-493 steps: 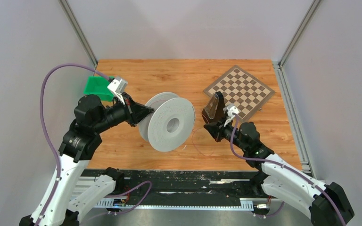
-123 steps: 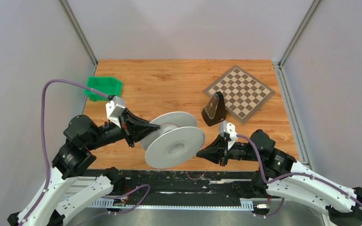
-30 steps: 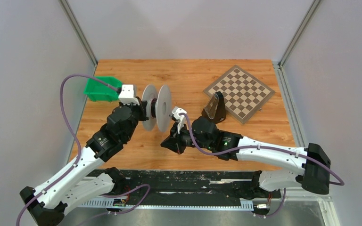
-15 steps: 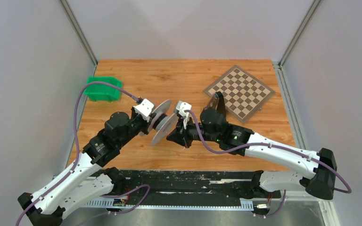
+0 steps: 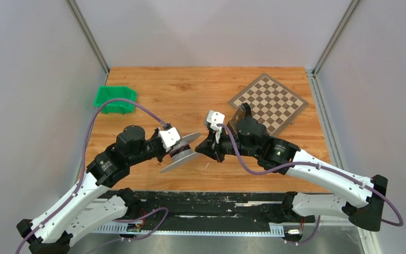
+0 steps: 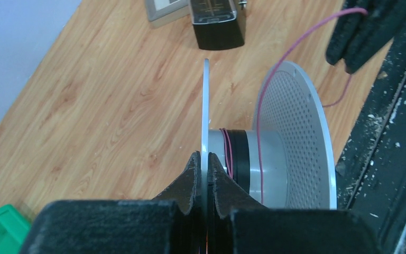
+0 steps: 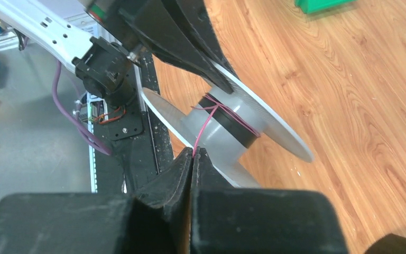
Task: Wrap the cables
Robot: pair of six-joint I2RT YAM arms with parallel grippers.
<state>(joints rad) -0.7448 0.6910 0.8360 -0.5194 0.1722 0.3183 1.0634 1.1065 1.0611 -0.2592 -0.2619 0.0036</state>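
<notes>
A grey plastic spool point(image 5: 182, 153) hangs tilted above the table's near middle. My left gripper point(image 6: 204, 161) is shut on one of its flanges point(image 6: 205, 111); in the top view this gripper point(image 5: 175, 148) sits at the spool's left. The thin reddish-brown cable point(image 6: 275, 74) has a few turns round the hub point(image 7: 219, 114) and runs in a slack curve to my right gripper point(image 7: 194, 152), which is shut on it. In the top view the right gripper point(image 5: 203, 149) is just right of the spool. The cable's whitish end is not visible.
A black metronome point(image 5: 240, 119) and a chessboard point(image 5: 268, 102) stand behind the right arm. A green bin point(image 5: 115, 99) sits at the far left. The black rail point(image 5: 211, 203) runs along the table's near edge.
The left arm has swung toward the near side. The spool has tipped from nearly upright to flatter and lower, and the right gripper has moved right and back, still holding the cable.
</notes>
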